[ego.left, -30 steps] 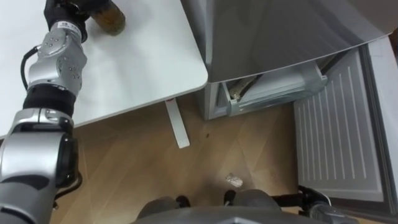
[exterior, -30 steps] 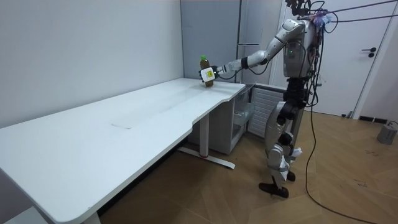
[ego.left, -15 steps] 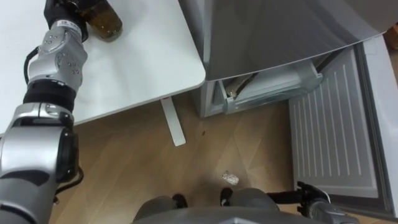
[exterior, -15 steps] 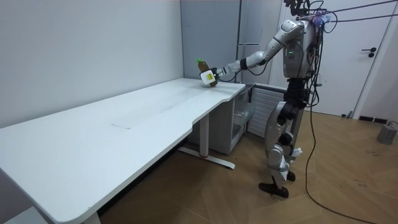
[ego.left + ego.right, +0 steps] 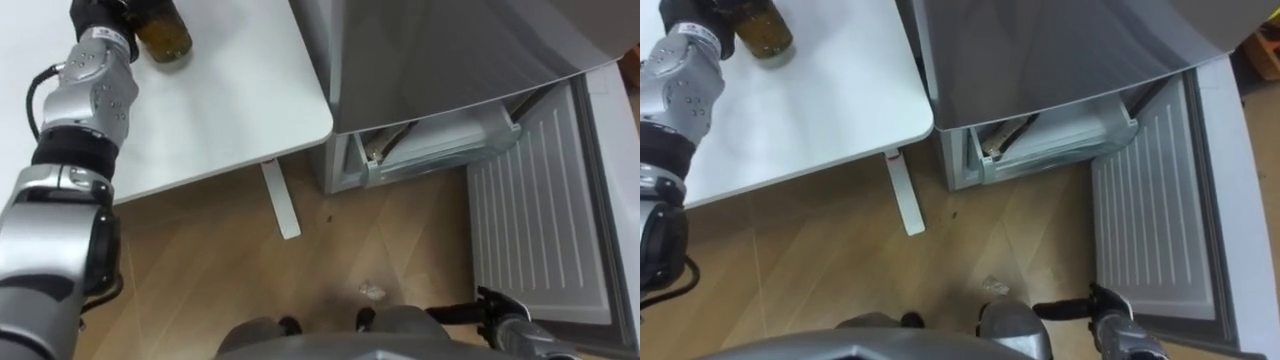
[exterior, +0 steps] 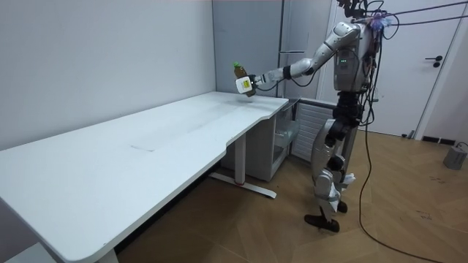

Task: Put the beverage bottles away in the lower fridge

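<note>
A bottle of brown drink [image 5: 165, 35] with a green cap [image 6: 238, 66] is in my left hand [image 5: 100, 14], whose fingers are curled round it. In the room view the bottle [image 6: 243, 82] is at the far corner of the white table [image 6: 146, 146], with my left arm stretched out over it. The grey fridge [image 5: 450, 50] stands right of the table. Its lower door [image 5: 540, 210] is swung open and a clear drawer [image 5: 440, 145] shows at its base. My right hand [image 5: 500, 318] hangs low by my side at the lower right.
The table's rounded corner [image 5: 315, 110] and its white leg [image 5: 280, 200] lie close to the fridge's left side. A small pale scrap [image 5: 373, 291] lies on the wooden floor before my feet. Open floor stretches between the table leg and the open door.
My left hand has closed on the bottle at the table top, after tilting it briefly. I stand in the same place beside the fridge.
</note>
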